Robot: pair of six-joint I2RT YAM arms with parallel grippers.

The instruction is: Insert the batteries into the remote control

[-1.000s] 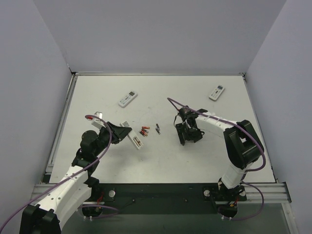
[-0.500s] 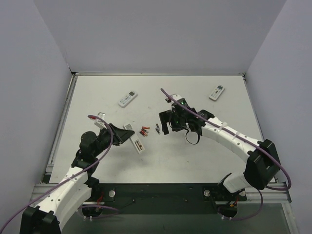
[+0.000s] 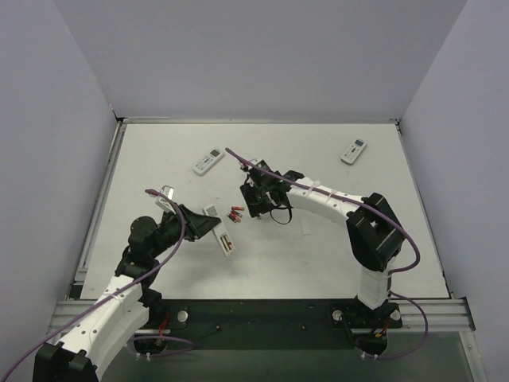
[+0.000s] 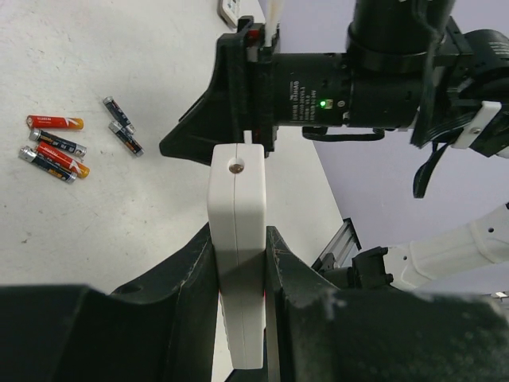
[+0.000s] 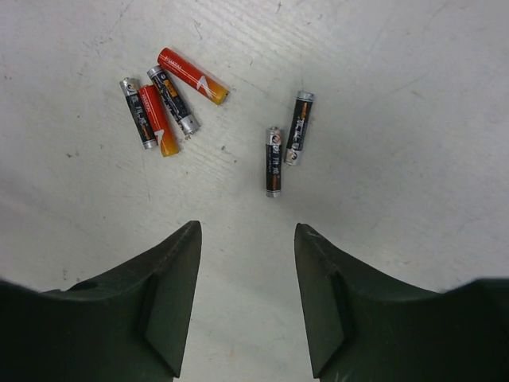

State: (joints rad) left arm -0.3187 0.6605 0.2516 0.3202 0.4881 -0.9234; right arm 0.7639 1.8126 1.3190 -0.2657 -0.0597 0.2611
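Left gripper [image 4: 238,259]: jaws clamped on the front and back of the remote [image 4: 236,191], held flat.
Batteries [image 5: 169,99]: loose on the worktop [image 3: 334,247], just beyond the remote; four red-and-black cells in a tight cluster.
Dark pair [image 5: 274,159]: just beside the cluster, side by side, nearly touching, clearest to reach.
Handling: likely light, stiff, smooth and round, so apt to roll or squirt out of a loose pinch.
Hold: best across mid-barrel, jaws square to the long axis, one cell only.
Right gripper [image 5: 246,239]: above the batteries, jaws partly open and empty, dark pair just ahead of the gap.
Spare remotes [image 3: 208,161]: two at the back, well apart.
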